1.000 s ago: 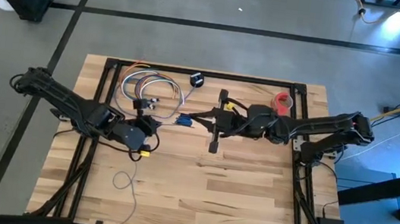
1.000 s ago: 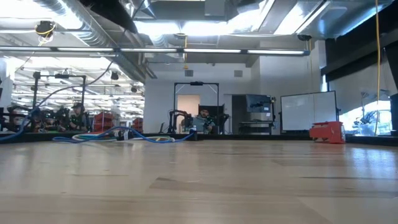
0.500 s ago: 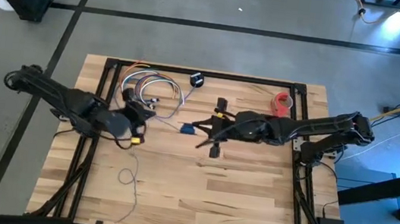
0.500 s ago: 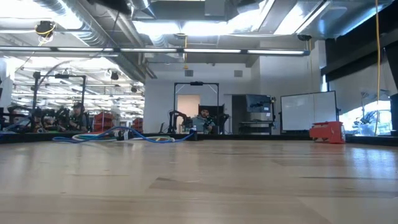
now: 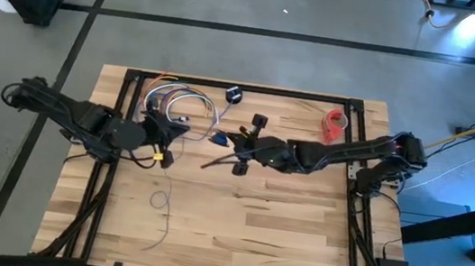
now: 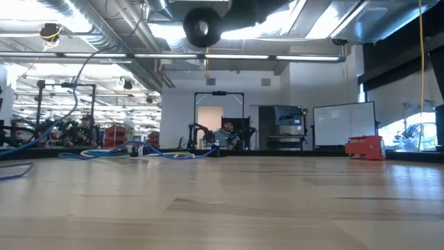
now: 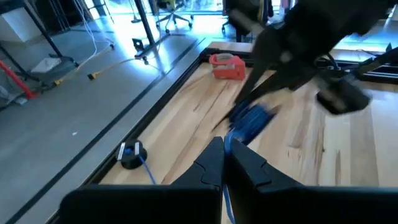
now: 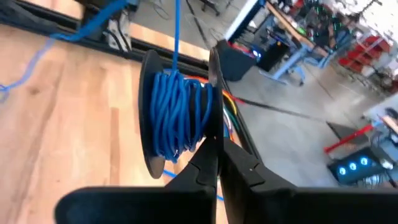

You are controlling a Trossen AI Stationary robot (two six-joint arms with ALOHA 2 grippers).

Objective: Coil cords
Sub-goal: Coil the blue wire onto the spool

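Note:
The thin blue cable is partly wound into a coil (image 8: 176, 112) between two black round flanges. The coil also shows in the high view (image 5: 219, 138). My right gripper (image 8: 216, 149) is shut on this coil above the table's middle (image 5: 224, 151). One flange shows at the top of the low view (image 6: 201, 28). My left gripper (image 7: 225, 149) is shut on the cable, left of the coil (image 5: 165, 142). The cable's loose tail (image 5: 160, 219) lies on the table nearer the front. A black puck (image 5: 234, 94) sits by the far edge. My left gripper pinches a single strand of the blue cable (image 7: 227, 144) between its two fingertips. The strand runs on from the fingers toward the coil (image 7: 252, 118). My right gripper holds the wound coil at its rim (image 8: 200, 138), by one black flange (image 8: 216, 93). The coil is lifted clear of the table, and one strand (image 8: 176, 37) leaves it.
A bundle of multicoloured looped wires (image 5: 178, 103) lies at the far left of the table, close to my left gripper. A red object (image 5: 337, 121) sits at the far right. The near half of the wooden table (image 5: 279, 238) holds only the cable tail.
My left gripper has risen, still shut on the cable. My right gripper has gone a little toward the table's left and turned, bringing the coil's flange into the low view. The loose tail on the table has been drawn along.

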